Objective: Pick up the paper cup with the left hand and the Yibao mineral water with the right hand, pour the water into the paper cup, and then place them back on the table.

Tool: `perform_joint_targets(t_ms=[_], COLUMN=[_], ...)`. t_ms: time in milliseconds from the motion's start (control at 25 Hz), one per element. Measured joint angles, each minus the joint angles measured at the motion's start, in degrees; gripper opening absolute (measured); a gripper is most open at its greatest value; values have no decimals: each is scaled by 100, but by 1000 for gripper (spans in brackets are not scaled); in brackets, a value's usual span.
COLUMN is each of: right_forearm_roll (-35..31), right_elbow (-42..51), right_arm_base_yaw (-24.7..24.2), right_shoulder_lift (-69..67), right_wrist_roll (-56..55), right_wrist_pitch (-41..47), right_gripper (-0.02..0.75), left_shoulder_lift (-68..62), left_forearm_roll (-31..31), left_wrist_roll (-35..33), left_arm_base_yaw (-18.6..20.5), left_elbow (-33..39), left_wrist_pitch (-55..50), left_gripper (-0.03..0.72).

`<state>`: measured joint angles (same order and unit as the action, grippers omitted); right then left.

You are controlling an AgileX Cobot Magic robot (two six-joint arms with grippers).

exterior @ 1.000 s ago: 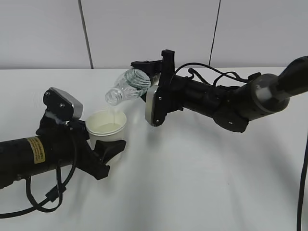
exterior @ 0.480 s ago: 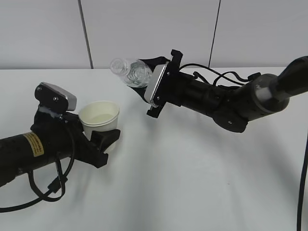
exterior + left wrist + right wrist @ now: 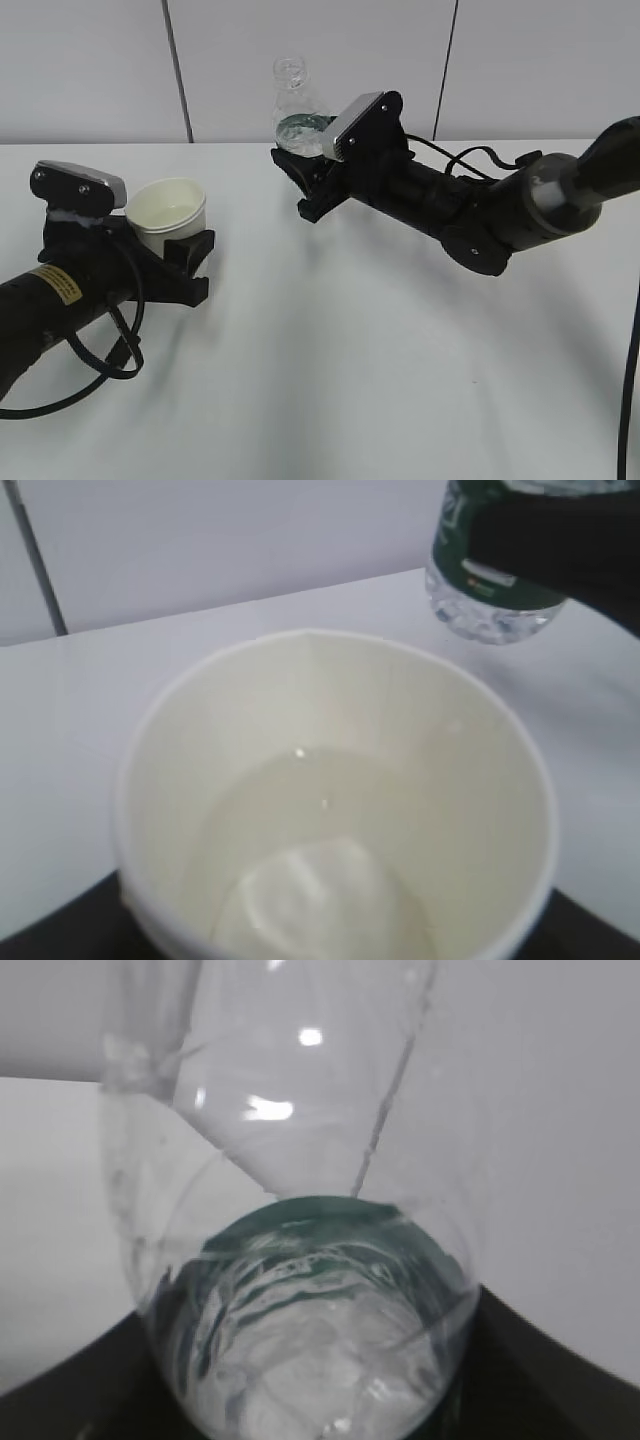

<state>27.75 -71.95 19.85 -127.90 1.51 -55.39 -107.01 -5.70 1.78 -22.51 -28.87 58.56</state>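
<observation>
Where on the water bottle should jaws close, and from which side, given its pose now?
On the labelled lower body of the Yibao mineral water, coming in level from the side. It stands upright with an open neck on top, so a side hold keeps it from spilling. The right hand grips there now.

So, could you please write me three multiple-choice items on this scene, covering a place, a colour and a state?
1. Where is the small cream-white paper cup?
A. Held in the left hand
B. Lying tipped over on the white table
C. Stacked on the bottle

2. What colour is the label on the clear plastic water bottle?
A. Red
B. Dark green
C. Yellow

3. How is the bottle held in the right hand?
A. Upside down
B. Lying flat on its side
C. Roughly upright, neck up

Answers: 1 A, the black fingers flank the cup, which is above the table; 2 B, the left wrist view shows green; 3 C, its open neck points upward.
</observation>
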Motion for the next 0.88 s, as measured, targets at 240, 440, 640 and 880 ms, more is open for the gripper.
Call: perform_joint_targets(t_ms=[240, 440, 640, 880], right_forearm_roll=[-126, -465, -933, -1219], right_elbow=[58, 464, 949, 1256], right_arm_base_yaw=[0, 0, 0, 0], right_shoulder_lift=[0, 152, 368, 465], right_wrist_roll=[-361, -410, -423, -423], right_wrist_pitch=[175, 247, 247, 247], right_gripper=[469, 469, 469, 469], left_shoulder_lift=[-394, -682, -1043, -1423], left_forearm_roll=[132, 152, 152, 152], left_wrist_roll=[-21, -21, -21, -21], left_arm_base_yaw=[303, 485, 503, 503], left_elbow=[-268, -683, -1020, -1223], left_wrist_pitch=[43, 62, 62, -65], left_gripper=[435, 435, 435, 435])
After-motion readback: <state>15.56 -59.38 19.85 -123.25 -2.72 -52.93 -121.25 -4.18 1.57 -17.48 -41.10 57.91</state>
